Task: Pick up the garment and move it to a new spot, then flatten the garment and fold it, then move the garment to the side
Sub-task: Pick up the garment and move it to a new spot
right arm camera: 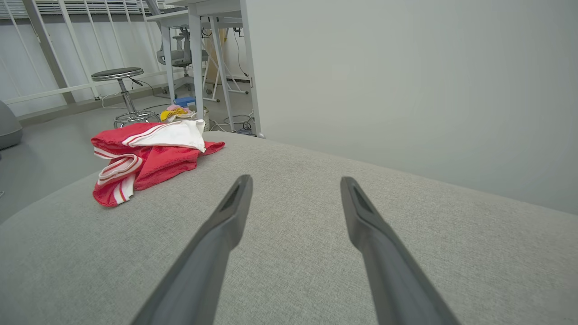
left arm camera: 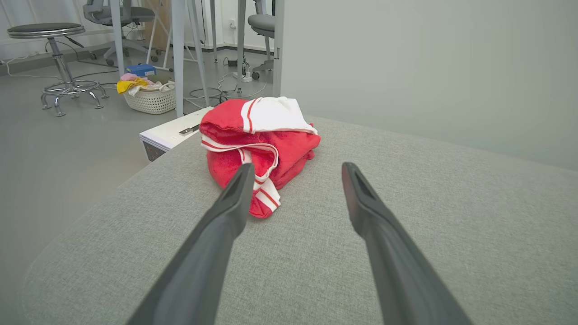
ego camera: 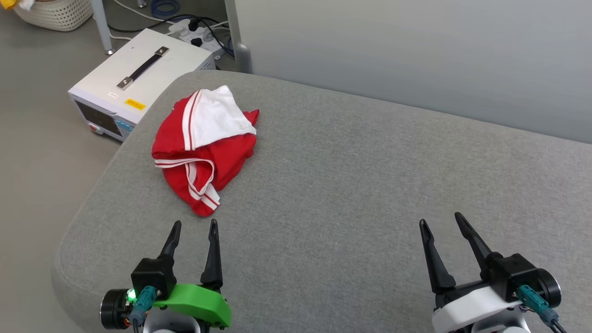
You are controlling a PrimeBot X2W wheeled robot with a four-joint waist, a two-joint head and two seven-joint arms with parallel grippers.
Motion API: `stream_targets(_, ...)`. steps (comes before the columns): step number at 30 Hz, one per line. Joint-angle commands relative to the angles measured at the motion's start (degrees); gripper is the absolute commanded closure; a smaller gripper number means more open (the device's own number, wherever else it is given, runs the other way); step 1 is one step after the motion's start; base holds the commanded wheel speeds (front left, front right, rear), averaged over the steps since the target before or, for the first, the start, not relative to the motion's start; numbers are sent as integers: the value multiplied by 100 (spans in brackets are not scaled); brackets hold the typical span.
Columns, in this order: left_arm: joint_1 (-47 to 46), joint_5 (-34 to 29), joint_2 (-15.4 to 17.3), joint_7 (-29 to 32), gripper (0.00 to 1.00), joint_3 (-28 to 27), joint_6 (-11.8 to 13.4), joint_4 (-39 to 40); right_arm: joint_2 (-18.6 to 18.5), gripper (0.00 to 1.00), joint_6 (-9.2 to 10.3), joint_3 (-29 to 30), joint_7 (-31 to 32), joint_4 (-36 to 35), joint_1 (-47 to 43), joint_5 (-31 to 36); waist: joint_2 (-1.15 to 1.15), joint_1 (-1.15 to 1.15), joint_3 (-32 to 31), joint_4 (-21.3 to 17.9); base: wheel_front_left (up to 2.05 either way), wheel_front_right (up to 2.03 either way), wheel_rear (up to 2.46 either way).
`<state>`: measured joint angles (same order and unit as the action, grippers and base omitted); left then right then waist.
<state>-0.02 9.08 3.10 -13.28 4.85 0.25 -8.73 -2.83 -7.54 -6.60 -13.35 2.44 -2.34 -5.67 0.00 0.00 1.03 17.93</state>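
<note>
A pale partition wall [ego camera: 416,55] ran across the upper right, behind the grey fabric worktop [ego camera: 347,185]. Upper left: grey floor [ego camera: 41,162], with a white box unit [ego camera: 138,78] with a black handle, a power strip [ego camera: 196,30] and a woven basket [ego camera: 55,14]. At the left wrist view's upper left, a round stool [left arm camera: 49,31] stood near white table legs [left arm camera: 177,54].

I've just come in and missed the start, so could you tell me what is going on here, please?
A two-armed robot faces a grey cushioned surface. A crumpled red and white garment lies toward its far left corner, untouched. The left gripper sits open just short of it; the right gripper is open too, well off to the side.
</note>
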Motion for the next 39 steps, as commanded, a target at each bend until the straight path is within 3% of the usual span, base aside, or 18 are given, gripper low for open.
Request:
stream_targets(1,115,26,-21,-65,0,22,-3,-31,-5,0,5,-25,-58,31,-86,-40,0,0,-5,196,0,0,0)
stream_targets(14,112,104,-23,-172,0,88,38,-146,-5,0,5,-120,-164,110,-81,-73,0,0,27,547,0,0,0)
stream_targets(25,44,142,-23,-172,0,-17,41,-110,-5,0,5,-184,-164,86,13,-8,0,0,238,452,0,0,0)
stream_targets(29,-206,78,0,-172,0,-155,-132,-365,-5,0,5,-232,-164,44,117,75,0,0,491,308,0,0,0)
stream_targets(34,-944,18,351,-171,0,-322,-393,-1042,-5,0,5,-279,-164,-20,307,218,0,0,935,5,0,0,0)
stream_targets(39,-2196,51,1044,306,0,-254,-654,-1922,-16,0,5,-376,-164,-87,536,322,0,0,1434,-310,0,0,0)
